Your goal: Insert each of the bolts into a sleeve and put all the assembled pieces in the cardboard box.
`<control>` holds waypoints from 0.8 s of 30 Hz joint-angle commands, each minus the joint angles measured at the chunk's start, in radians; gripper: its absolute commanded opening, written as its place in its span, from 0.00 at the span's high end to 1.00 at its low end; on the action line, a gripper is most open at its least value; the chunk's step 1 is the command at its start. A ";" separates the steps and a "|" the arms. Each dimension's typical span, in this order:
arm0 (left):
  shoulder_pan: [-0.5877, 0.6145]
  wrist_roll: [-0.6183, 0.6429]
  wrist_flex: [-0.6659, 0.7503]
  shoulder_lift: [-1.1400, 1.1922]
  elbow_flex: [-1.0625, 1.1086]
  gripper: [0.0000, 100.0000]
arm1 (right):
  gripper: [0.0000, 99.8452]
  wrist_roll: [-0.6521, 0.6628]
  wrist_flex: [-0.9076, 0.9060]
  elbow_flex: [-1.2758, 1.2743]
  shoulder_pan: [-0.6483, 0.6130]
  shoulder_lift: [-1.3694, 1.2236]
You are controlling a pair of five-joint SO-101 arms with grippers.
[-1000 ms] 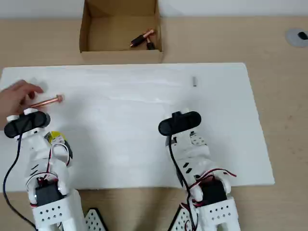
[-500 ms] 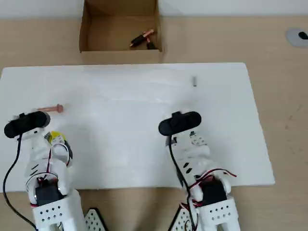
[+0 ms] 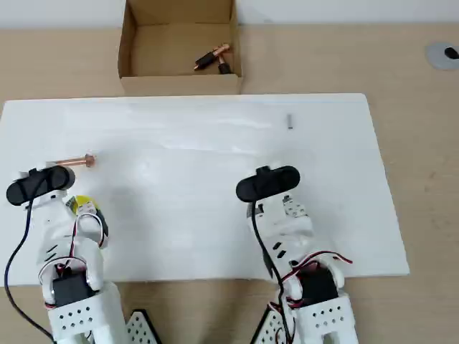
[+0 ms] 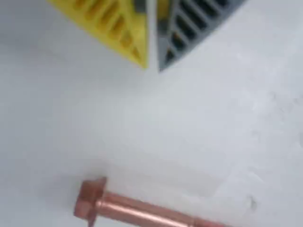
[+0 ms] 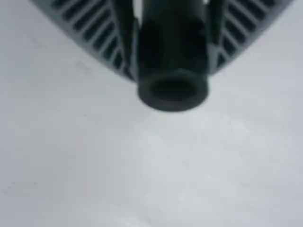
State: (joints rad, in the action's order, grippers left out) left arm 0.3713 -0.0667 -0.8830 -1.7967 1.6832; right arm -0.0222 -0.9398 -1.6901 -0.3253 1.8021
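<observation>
**Bolt-and-sleeve assembly, pick-up stage.** The copper bolt [image 3: 74, 161] lies flat on the white mat [image 3: 215, 129] covering the counter [image 3: 423, 165]. It is near the mat's left edge, just beyond the left arm, with its head toward the mat's middle. The left hand [image 4: 152, 66] hovers above the mat near the bolt, apart from it. Its yellow and grey fingers meet at the tips and carry nothing. The right hand [image 5: 173, 75], over the mat's central area, is clamped on a black sleeve [image 5: 173, 92]. It grips the sleeve across the body, and the open end projects past the fingertips. A small dark piece [image 3: 290, 121], probably 1 more sleeve, lies alone toward the mat's far right. The cardboard box [image 3: 125, 50] stands beyond the mat's far edge and holds assembled pieces [image 3: 213, 57] near its right wall; their count is hard to tell. Handling, as a judgement: the bolt looks like a rigid, smooth metal rod, light but liable to roll or skid on the mat. The left fingers would need to part first, then close across the shank at mid-length, leaving the plain end free for the bore. The sleeve appears stiff, and a grip across its wall keeps the opening clear.
</observation>
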 commanded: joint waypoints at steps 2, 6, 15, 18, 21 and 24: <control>-0.006 -0.009 -0.003 -0.015 0.011 0.99 | 0.99 -0.005 0.017 0.001 0.001 0.111; -0.029 -0.005 -0.003 -0.015 0.011 0.99 | 0.99 -0.005 0.017 0.001 0.001 0.111; -0.077 -0.009 -0.003 -0.015 0.011 0.99 | 0.99 -0.005 0.017 0.001 0.001 0.111; -0.078 -0.009 -0.003 -0.015 0.011 0.98 | 0.99 -0.005 0.017 0.001 0.001 0.111; -0.080 -0.006 -0.003 -0.015 0.011 0.98 | 0.99 -0.005 0.017 0.001 0.001 0.111; -0.080 -0.008 -0.003 -0.015 0.011 0.98 | 0.99 -0.005 0.017 0.001 0.001 0.111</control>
State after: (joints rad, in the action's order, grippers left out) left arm 0.3053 -0.0667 -0.8830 -1.7967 1.6832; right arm -0.0222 -0.9398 -1.6901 -0.3253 1.8021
